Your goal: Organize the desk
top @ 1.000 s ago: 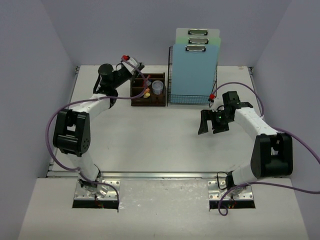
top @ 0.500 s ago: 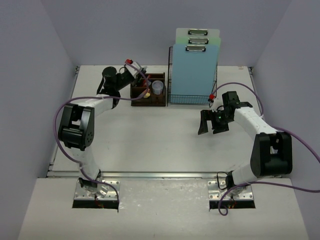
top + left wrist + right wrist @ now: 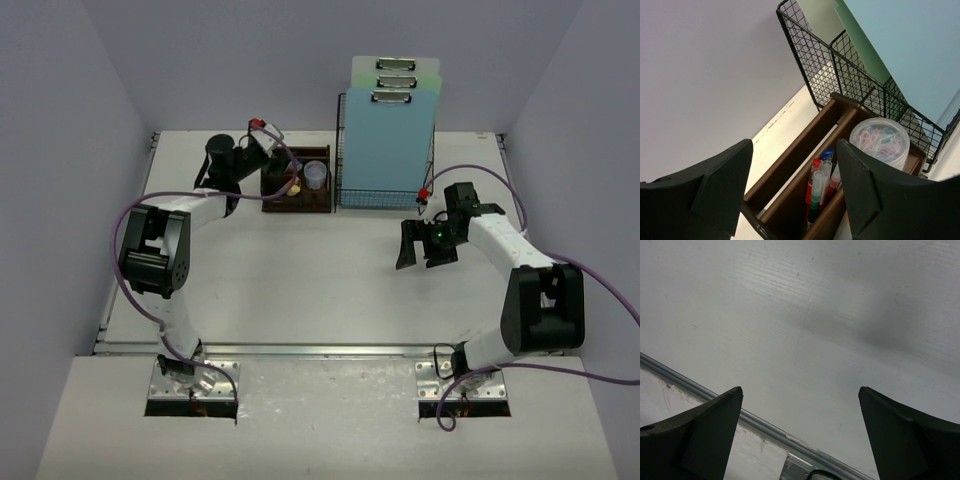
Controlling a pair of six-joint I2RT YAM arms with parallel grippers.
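Observation:
The white desk (image 3: 300, 270) carries a dark-brown wooden organizer (image 3: 310, 200) at the back. My left gripper (image 3: 272, 150) hovers over the organizer's left end. In the left wrist view the left gripper (image 3: 794, 150) is open, with nothing touching its fingers (image 3: 725, 185). Below the gap, several pens (image 3: 820, 187) with red, blue and clear caps stand in an organizer compartment (image 3: 785, 200). My right gripper (image 3: 420, 262) hangs open over bare desk at the right. The right wrist view shows this gripper (image 3: 800, 390) wide open above the desk surface (image 3: 815, 315).
A clear jar of coloured paper clips (image 3: 880, 141) sits in the organizer to the right of the pens. A black wire-mesh rack (image 3: 385, 195) holding upright blue and green clipboards (image 3: 390, 130) stands just right of the organizer. A metal rail (image 3: 320, 350) runs along the near edge.
The left gripper's jaws have opened above the organizer, after the arm moved down toward it. The right arm has not moved.

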